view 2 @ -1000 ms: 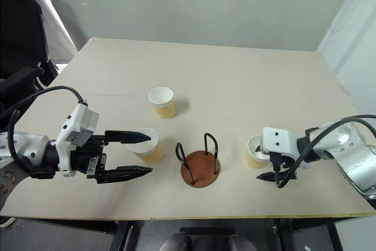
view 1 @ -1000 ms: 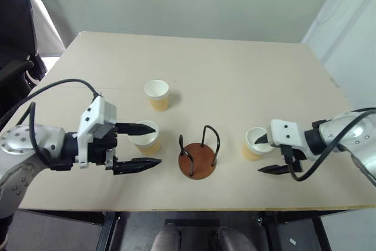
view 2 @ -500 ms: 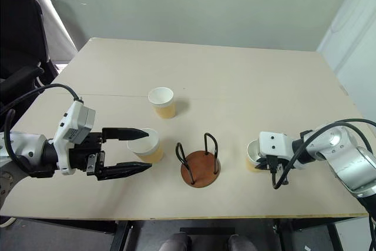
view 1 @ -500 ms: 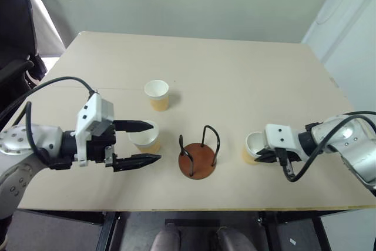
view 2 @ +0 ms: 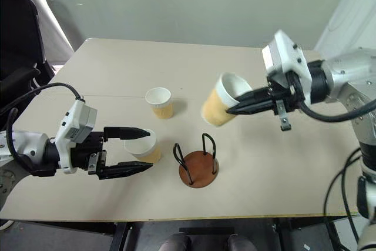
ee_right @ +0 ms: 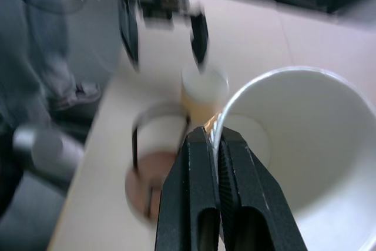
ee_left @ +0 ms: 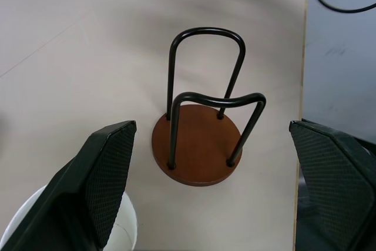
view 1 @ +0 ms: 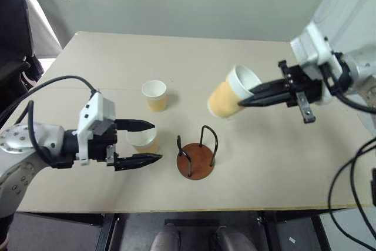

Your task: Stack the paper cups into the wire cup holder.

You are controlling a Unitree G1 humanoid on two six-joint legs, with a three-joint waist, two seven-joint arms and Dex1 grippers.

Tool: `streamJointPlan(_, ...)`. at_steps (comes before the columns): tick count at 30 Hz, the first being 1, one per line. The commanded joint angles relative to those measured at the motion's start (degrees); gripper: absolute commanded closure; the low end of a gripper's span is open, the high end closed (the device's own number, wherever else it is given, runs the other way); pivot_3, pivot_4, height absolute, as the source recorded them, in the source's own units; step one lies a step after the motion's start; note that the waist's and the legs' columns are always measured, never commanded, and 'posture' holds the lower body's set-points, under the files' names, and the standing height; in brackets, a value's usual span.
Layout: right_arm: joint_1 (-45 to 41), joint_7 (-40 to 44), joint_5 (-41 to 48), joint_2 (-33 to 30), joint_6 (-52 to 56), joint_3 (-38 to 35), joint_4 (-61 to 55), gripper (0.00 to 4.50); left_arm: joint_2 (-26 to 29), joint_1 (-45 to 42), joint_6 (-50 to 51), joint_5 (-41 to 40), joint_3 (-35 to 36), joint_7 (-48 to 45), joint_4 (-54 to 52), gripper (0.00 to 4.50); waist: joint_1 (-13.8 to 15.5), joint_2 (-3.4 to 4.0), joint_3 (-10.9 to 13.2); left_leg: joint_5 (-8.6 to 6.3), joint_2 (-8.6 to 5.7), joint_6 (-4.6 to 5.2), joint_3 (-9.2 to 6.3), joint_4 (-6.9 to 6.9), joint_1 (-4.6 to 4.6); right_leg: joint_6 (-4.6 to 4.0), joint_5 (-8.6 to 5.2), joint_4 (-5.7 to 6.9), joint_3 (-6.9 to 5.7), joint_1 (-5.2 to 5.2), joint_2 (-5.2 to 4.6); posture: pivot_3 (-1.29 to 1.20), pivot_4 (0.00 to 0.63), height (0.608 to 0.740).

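Observation:
My right gripper is shut on the white rim of a tan paper cup. It holds the cup tilted in the air, behind and above the wire cup holder. In the right wrist view its fingers pinch the cup's rim. The holder, a red-brown disc with black wire loops, stands empty. My left gripper stays open just left of the holder. A second cup stands on the table by its far finger. A third cup stands farther back.
The beige table has bare room to the right of the holder and across its far half. Its front edge runs close below the holder. A black chair stands off the table's left side.
My right gripper shut on the cup's rim at the table's right, then rose and swung left with the cup. The left arm stayed still.

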Motion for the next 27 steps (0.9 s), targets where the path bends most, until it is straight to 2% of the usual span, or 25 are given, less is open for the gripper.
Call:
streamJointPlan(1,-0.9,-3.3,-0.7,3.4,0.6,3.5,-2.6,4.45,-0.1,-1.2,-0.8,-0.3,0.1,0.1,-0.8,0.0,0.0,0.0,0.0,0.0,0.01,0.0,0.0,-0.01,0.0,-0.01,0.0,0.0,-0.01,-0.01,0.0,0.0,0.15,0.74)
streamJointPlan(12,3.9,1.1,-8.1,1.3,-4.3,13.3,-4.5,4.45,0.0,0.8,0.4,-1.6,1.8,1.8,-2.6,0.0,0.1,0.03,0.0,-0.04,0.01,-0.03,-0.03,0.01,-0.19,-0.02,-0.01,-0.04,-0.08,-0.11,-0.05,0.0,0.15,0.74)
streamJointPlan(27,5.7,2.0,-12.0,2.7,-6.6,16.3,-6.5,4.45,0.1,0.4,0.2,-1.8,1.3,2.4,-2.3,0.0,0.0,0.03,0.0,-0.05,0.01,-0.02,-0.03,0.03,-0.18,-0.04,-0.01,-0.04,-0.1,-0.1,-0.04,0.0,0.15,0.74)
